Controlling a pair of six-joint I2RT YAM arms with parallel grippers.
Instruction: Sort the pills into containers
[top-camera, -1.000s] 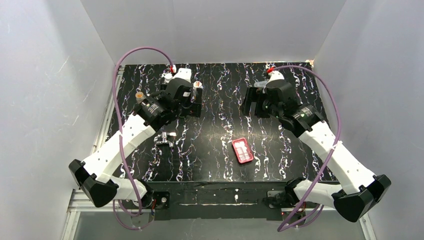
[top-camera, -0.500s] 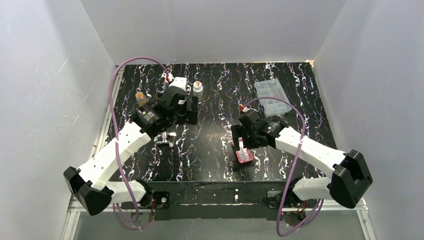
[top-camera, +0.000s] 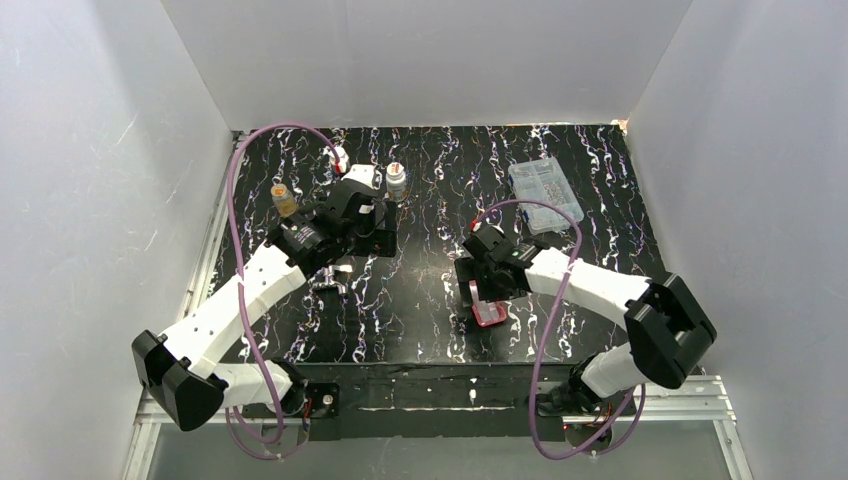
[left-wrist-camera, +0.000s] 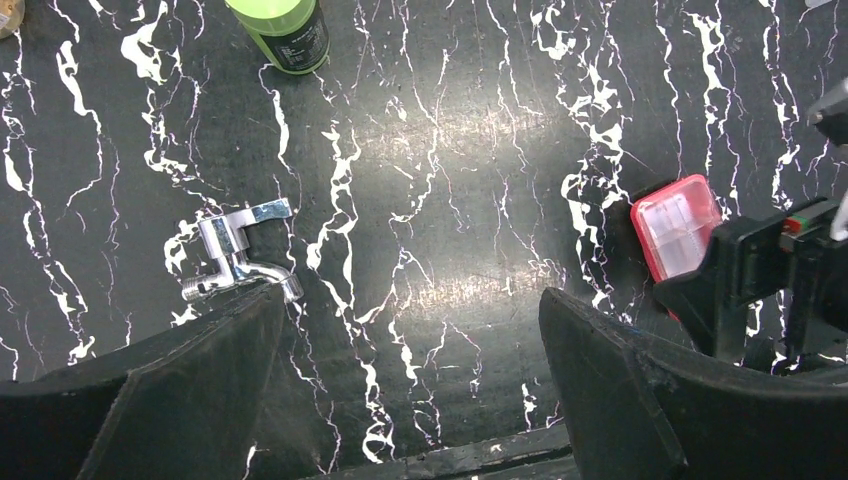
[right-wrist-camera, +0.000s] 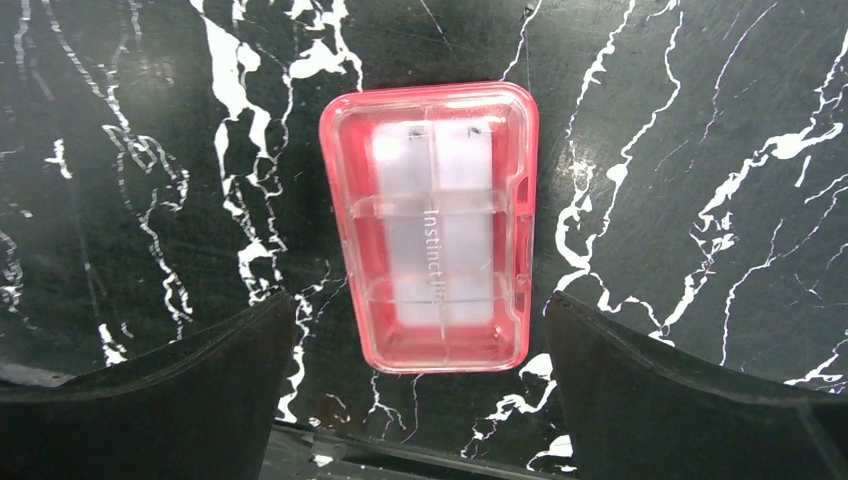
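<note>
Table top (left-wrist-camera: 450, 130) read to me as a black marble-look sheet, white veins, smooth, semi-gloss; I got lamp glare off it. Pill case (right-wrist-camera: 430, 225): glossy translucent red plastic with a clear lid, and the compartments (right-wrist-camera: 405, 170) inside were a milky frosted white. Faucet (left-wrist-camera: 235, 250) was polished chrome metal, mirror-bright. Green bottle (left-wrist-camera: 280, 30) looked like smooth plastic with a dark matt label. Right gripper (right-wrist-camera: 420, 300) fingers (right-wrist-camera: 160, 390) were matt black plastic, faintly grainy. Organiser box (top-camera: 544, 190): clear glossy plastic. Arm shells (top-camera: 255, 280) I noted as smooth white plastic with a satin sheen. Walls (top-camera: 430, 60) looked flat matt white, with faint scuffs.
</note>
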